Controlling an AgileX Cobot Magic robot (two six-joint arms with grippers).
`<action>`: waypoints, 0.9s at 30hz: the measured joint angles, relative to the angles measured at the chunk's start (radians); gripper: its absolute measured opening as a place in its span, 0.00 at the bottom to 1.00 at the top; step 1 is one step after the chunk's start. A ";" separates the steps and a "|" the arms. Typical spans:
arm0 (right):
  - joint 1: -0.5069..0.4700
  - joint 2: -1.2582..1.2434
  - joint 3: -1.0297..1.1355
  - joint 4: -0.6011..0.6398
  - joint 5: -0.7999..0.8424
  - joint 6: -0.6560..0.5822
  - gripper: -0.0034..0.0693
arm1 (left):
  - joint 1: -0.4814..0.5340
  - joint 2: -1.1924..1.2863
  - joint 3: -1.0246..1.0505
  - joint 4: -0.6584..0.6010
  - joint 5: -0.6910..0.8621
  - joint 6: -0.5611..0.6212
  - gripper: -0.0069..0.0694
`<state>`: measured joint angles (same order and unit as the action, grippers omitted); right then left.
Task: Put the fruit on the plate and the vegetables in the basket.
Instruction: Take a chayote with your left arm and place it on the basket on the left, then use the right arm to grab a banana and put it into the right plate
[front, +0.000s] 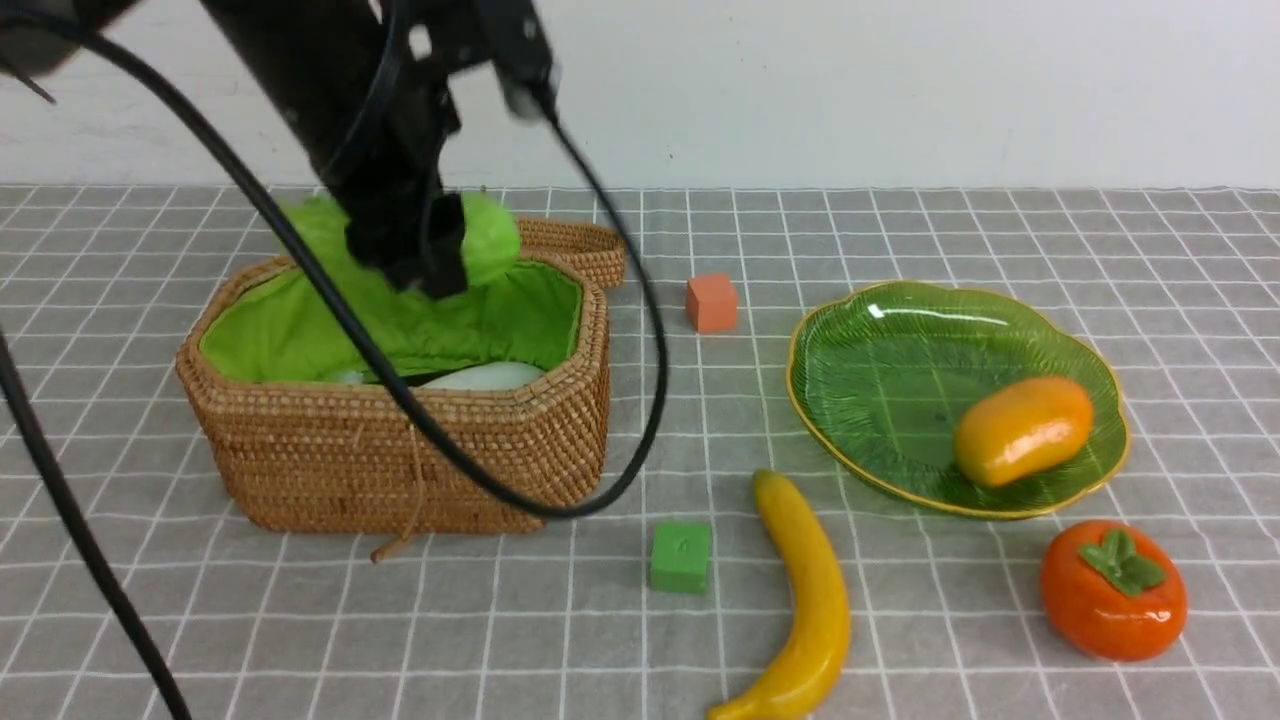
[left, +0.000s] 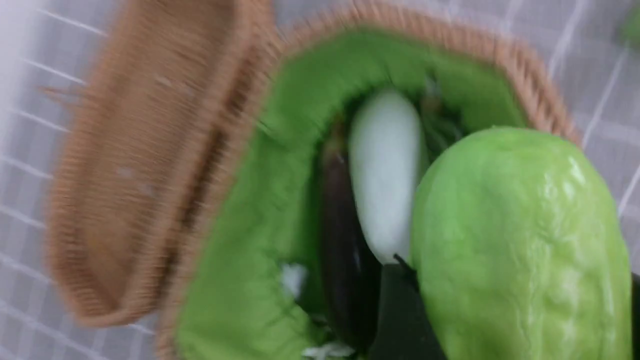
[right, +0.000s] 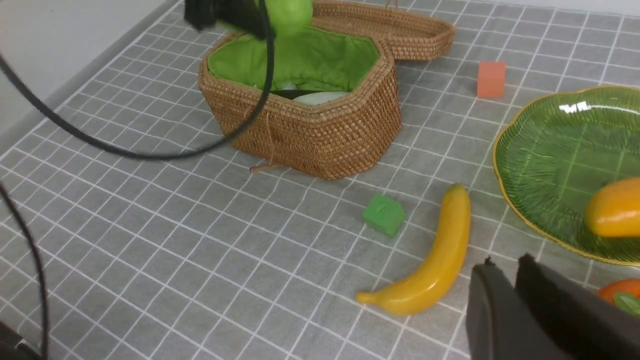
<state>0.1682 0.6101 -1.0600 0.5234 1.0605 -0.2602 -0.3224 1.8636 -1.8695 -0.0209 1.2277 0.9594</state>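
Front: wide, facing wall (front: 900, 80). Left wrist: close over basket (left: 500, 55). Right wrist: low, oblique; basket shared.

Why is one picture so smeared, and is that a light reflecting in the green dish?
Left wrist view: motion blur smears the basket and lid; the cucumber looks sharper. Front view: white glare on the far side of the plate. Right wrist view: sharp, same glare.

Not much to read here, honestly. The only candidate is the small green cube (right: 383, 215) on the desk (right: 150, 225). Its top face has a faint raised mark that looks a bit like a 4, but it's too small and soft to call. It's just as fuzzy in the front view. No other readable text, brands or labels.
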 joint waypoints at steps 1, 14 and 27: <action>0.000 0.000 0.000 0.000 0.000 0.000 0.15 | 0.011 0.029 0.025 0.010 -0.017 0.008 0.65; 0.000 0.037 -0.002 -0.010 -0.011 0.000 0.16 | 0.017 0.044 0.048 0.120 -0.149 -0.367 0.94; 0.003 0.476 -0.174 -0.092 0.133 0.116 0.16 | -0.250 -0.368 0.095 0.056 -0.089 -0.904 0.07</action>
<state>0.1714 1.0862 -1.2336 0.4310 1.1937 -0.1447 -0.5719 1.4952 -1.7747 0.0356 1.1389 0.0553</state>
